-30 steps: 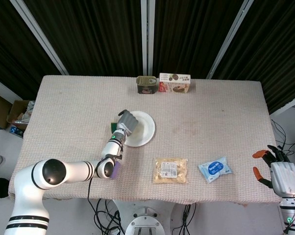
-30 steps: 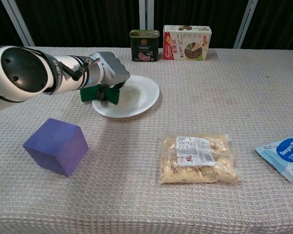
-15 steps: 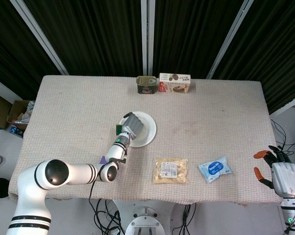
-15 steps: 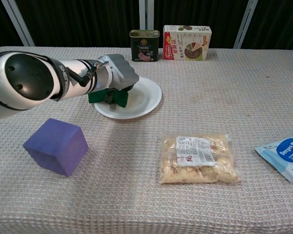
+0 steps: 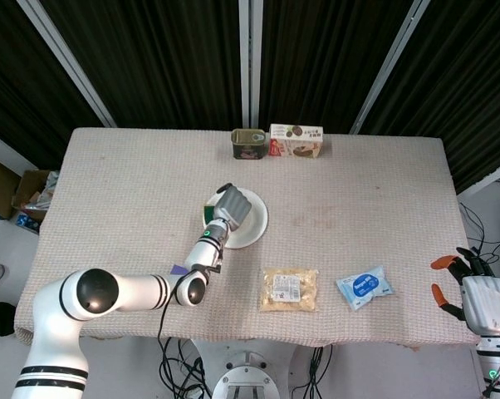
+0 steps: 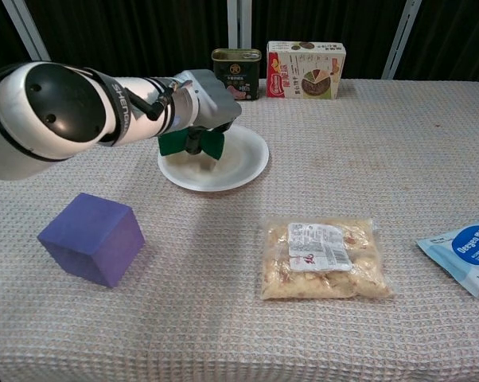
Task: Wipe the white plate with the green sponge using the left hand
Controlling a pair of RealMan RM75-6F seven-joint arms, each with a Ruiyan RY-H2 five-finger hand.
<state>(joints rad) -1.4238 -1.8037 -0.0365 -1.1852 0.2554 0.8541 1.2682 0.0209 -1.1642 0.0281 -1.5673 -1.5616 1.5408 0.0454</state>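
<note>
My left hand [image 6: 204, 99] grips the sponge [image 6: 190, 144] over the plate's [image 6: 243, 163] left part; unwiped plate lies rightward.

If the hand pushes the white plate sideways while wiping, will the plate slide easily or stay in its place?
The white plate looks thin and light, so it will probably slide. It lies loose on the woven tablecloth, which may give a little grip. The left hand presses the green sponge onto it, and nothing holds its rim.
</note>
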